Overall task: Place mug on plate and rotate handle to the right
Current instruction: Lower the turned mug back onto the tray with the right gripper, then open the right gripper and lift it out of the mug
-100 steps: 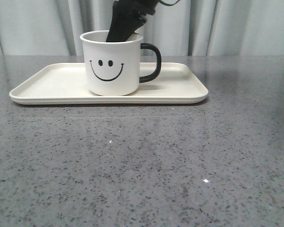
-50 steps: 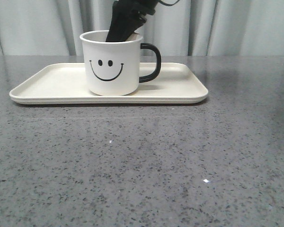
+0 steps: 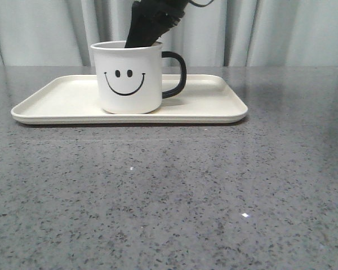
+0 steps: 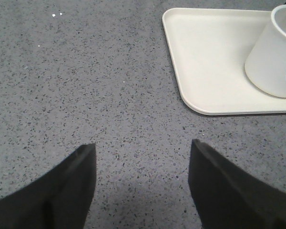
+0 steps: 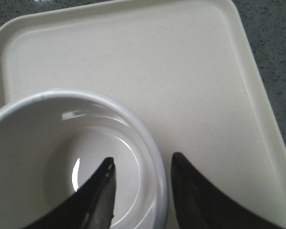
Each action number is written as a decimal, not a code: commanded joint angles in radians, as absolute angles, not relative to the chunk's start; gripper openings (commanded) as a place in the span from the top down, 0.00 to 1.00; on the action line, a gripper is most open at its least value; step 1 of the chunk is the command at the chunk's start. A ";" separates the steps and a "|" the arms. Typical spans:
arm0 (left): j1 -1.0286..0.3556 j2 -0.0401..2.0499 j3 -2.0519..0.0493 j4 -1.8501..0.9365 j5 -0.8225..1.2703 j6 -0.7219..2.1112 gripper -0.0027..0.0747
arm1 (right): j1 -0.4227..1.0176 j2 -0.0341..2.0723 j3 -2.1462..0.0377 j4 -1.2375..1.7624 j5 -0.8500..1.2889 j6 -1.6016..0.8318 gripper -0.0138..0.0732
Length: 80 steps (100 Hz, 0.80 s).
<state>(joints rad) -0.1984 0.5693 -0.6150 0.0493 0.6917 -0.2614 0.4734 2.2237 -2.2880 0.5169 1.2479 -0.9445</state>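
The white mug (image 3: 129, 79) with the black smiley stands on the cream plate (image 3: 62, 101), left of its middle. Its black handle (image 3: 177, 76) points right. My right gripper (image 5: 142, 164) comes down from above and straddles the mug's rim (image 5: 152, 143): one finger is inside the mug, the other outside over the plate (image 5: 195, 81). The jaws stand apart, wider than the wall. In the front view only the arm (image 3: 149, 19) shows, dipping into the mug. My left gripper (image 4: 143, 148) is open and empty over the grey table, left of the plate (image 4: 200, 57) and the mug (image 4: 271, 62).
The speckled grey table (image 3: 174, 191) stretches in front of the plate. A pale curtain (image 3: 281, 31) closes off the back.
The mug has shifted a little to the left on the plate and turned slightly, with the right arm moving with it. The left gripper shows no earlier frame.
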 commanded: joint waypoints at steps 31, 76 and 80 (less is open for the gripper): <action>-0.196 0.570 -0.644 0.051 0.630 -0.271 0.42 | 0.458 2.137 -2.315 0.562 1.265 -0.910 0.27; -0.196 0.570 -0.644 0.051 0.630 -0.271 0.42 | 0.422 1.951 -2.315 0.463 1.176 -0.749 0.26; -0.196 0.570 -0.644 0.051 0.630 -0.271 0.42 | 0.422 1.930 -2.315 0.422 1.164 -0.719 0.26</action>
<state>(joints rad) -0.1984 0.5693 -0.6150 0.0493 0.6917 -0.2614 0.4305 2.0418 -2.2880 0.4623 1.2295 -0.7781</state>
